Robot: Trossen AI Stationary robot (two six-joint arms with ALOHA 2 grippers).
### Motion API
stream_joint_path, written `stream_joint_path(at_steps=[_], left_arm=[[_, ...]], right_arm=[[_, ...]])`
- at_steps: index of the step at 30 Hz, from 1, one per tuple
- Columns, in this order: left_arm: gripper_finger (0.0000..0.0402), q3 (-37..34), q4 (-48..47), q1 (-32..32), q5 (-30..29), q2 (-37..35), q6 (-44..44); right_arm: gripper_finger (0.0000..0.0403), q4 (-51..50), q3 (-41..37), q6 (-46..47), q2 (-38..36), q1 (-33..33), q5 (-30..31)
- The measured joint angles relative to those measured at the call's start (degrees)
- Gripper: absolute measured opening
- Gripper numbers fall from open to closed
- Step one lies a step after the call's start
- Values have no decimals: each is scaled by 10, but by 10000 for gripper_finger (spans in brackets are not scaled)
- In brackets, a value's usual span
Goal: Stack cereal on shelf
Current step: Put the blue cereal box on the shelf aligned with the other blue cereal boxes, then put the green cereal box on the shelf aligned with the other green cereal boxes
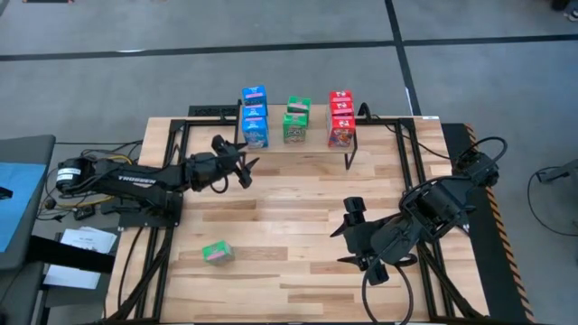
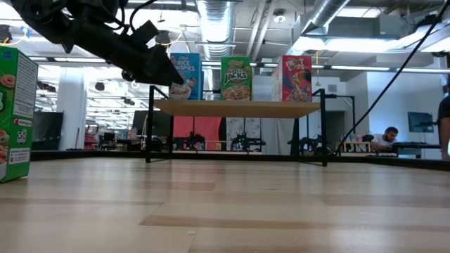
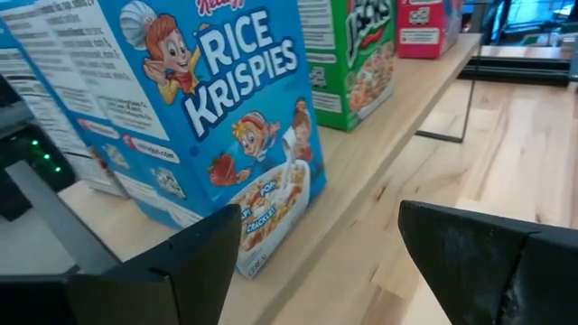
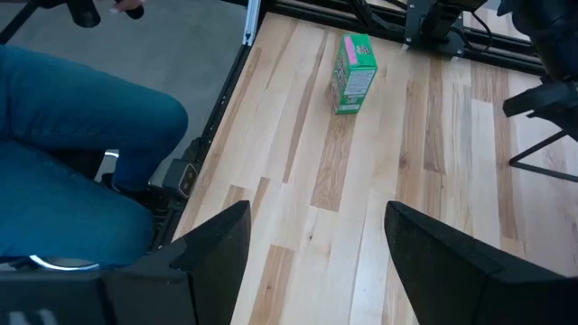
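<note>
The shelf (image 1: 312,143) stands at the table's far edge on thin black legs. On its board (image 3: 406,117) rest blue boxes (image 1: 255,116), green boxes (image 1: 295,122) and red boxes (image 1: 341,119), standing on their bases. One more green box (image 1: 216,253) stands alone on the near left part of the table, also seen in the right wrist view (image 4: 354,72). My left gripper (image 1: 246,167) is open, just short of the blue Rice Krispies box (image 3: 226,117), and holds nothing. My right gripper (image 1: 343,242) is open and empty over the near right part of the table, pointing toward the lone green box.
The lone green box looms at the left edge of the low view (image 2: 14,112). A person's leg in blue jeans (image 4: 81,153) sits beyond the table's near edge. Black frame rails (image 1: 167,226) run along the table's sides. Bare planks (image 1: 289,226) lie between the arms.
</note>
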Motion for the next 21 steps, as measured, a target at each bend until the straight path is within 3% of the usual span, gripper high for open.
stream_joint_path(at_steps=[9, 21], left_arm=[[291, 0, 0, -1, 35, 0, -18], [291, 0, -1, -74, 33, 0, -72]], right_arm=[[281, 0, 0, 0, 0, 0, 0], [281, 0, 0, 1, 0, 1, 0]])
